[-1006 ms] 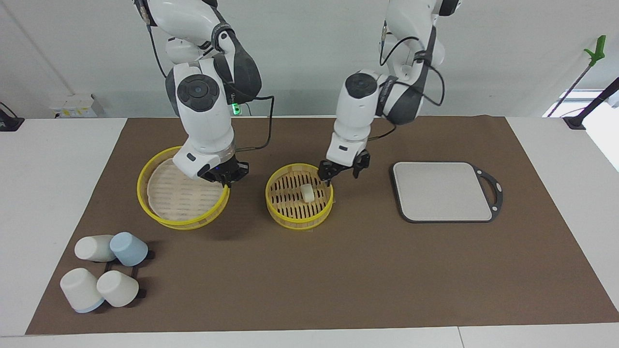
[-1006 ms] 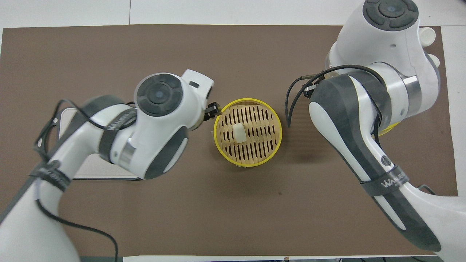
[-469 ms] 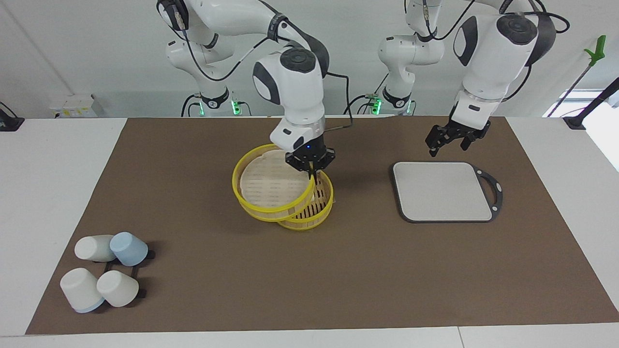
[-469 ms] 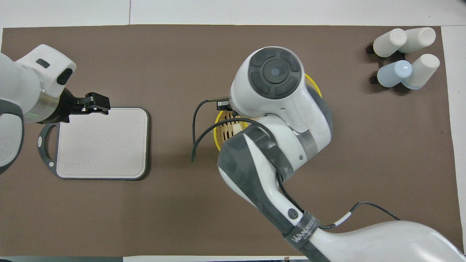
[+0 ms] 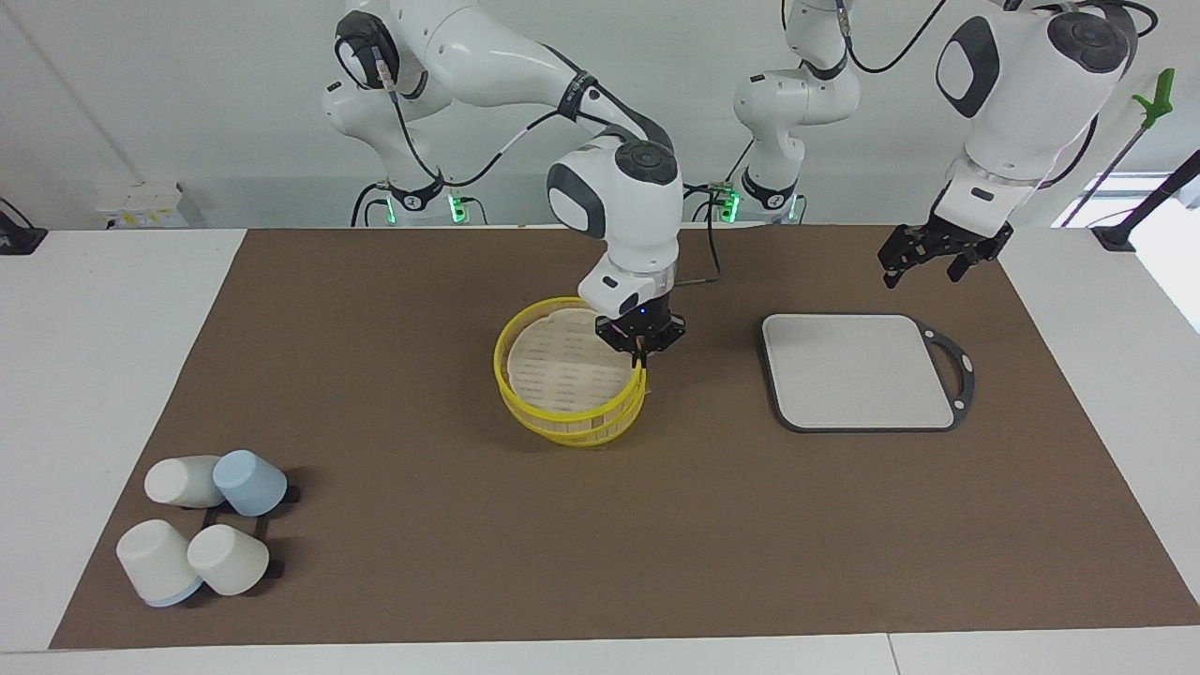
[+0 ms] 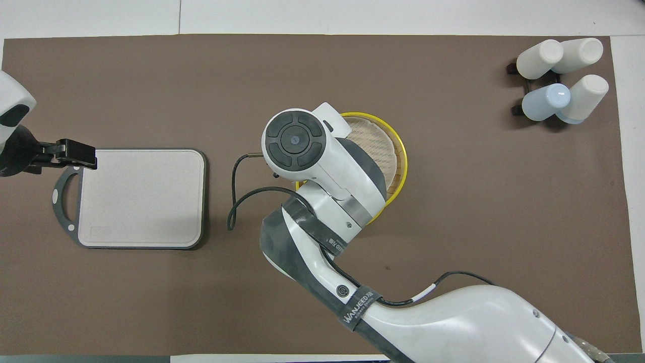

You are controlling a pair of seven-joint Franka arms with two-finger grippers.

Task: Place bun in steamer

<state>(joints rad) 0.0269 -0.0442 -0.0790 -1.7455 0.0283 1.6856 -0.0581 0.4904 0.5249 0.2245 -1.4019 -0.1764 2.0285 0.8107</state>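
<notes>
The steamer (image 5: 583, 433) stands mid-mat, a low bamboo basket with yellow rims. My right gripper (image 5: 640, 353) is shut on the rim of the yellow-rimmed lid (image 5: 561, 368), at the side toward the left arm's end. It holds the lid on top of the basket, shifted a little toward the right arm's end. The lid also shows in the overhead view (image 6: 374, 144), where my right arm covers the gripper. The bun is hidden under the lid. My left gripper (image 5: 931, 265) is open and empty, up in the air over the mat beside the grey board; it also shows in the overhead view (image 6: 88, 157).
A grey rectangular board (image 5: 858, 370) with a dark handle lies toward the left arm's end, also in the overhead view (image 6: 141, 197). Several cups (image 5: 202, 525) lie on a rack at the right arm's end, farther from the robots, also in the overhead view (image 6: 560, 80).
My right gripper carried the lid from the right arm's end onto the basket, hiding the bun. My left gripper drew back from the basket, rose and moved out by the grey board.
</notes>
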